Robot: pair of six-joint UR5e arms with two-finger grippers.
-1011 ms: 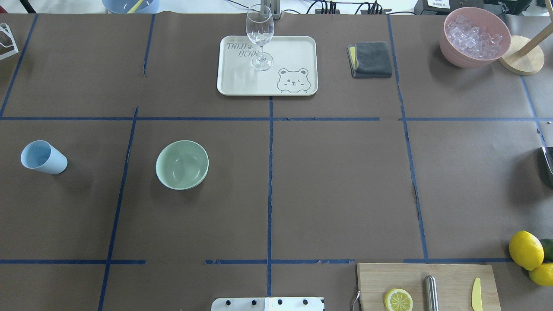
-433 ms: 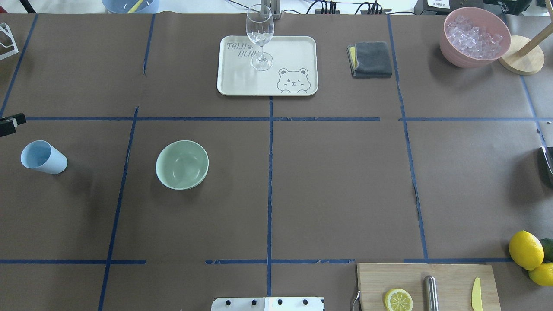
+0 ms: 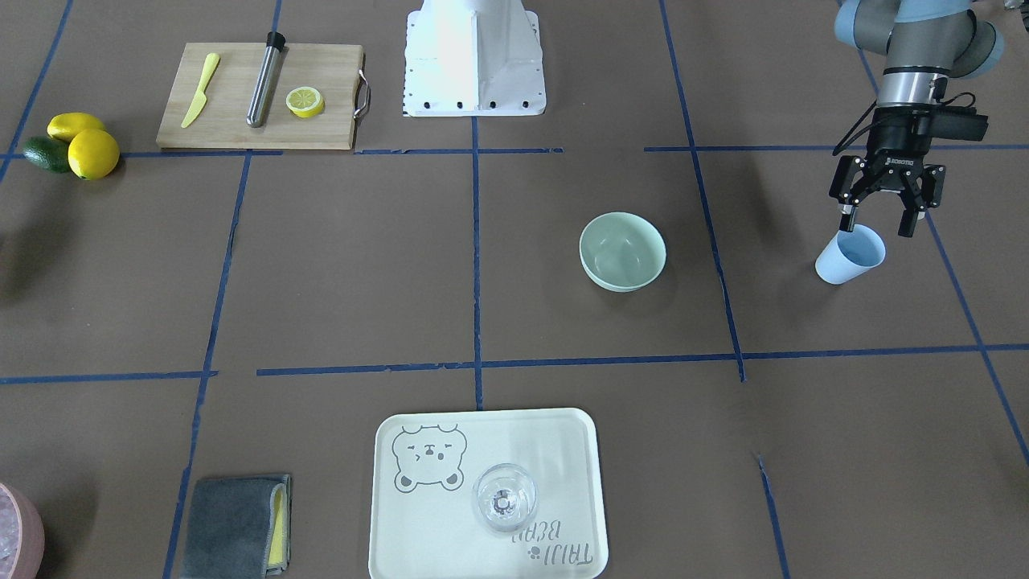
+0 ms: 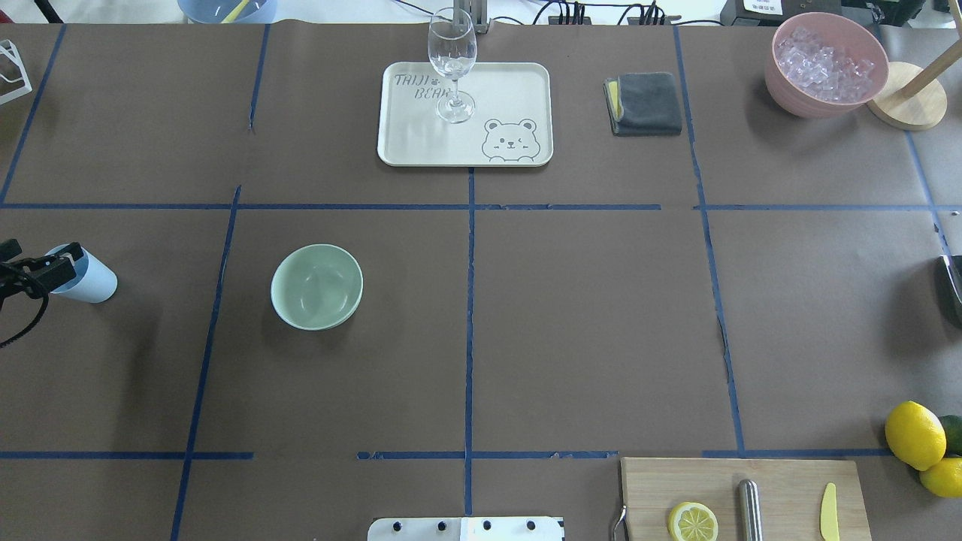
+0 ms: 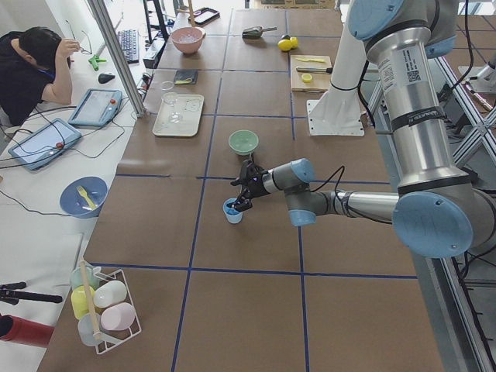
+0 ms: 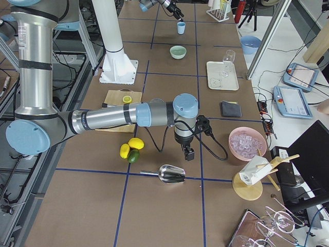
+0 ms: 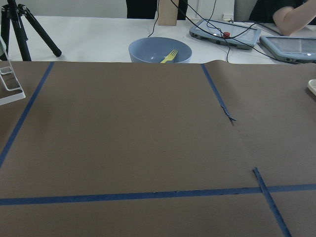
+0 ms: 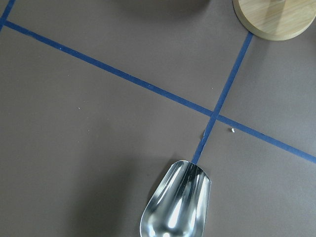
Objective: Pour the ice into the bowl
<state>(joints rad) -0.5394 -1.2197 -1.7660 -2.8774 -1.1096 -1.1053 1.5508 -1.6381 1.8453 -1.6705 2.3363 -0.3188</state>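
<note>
Surface's left edge, overhead: the blue cup [image 4: 94, 282] has just been reached by the left gripper [image 3: 878, 227], jaws spread; grasping is judged next.

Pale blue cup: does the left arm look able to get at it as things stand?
Probably yes. The left gripper is open, one finger over the mouth of the pale blue cup, and nothing stands close around it; the mint bowl sits well apart.

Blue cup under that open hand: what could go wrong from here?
One finger of the open left hand sits right at the rim of the blue cup; it could knock the cup over instead of gripping it. The green bowl stands apart, so a tilted carry might spill early.
</note>
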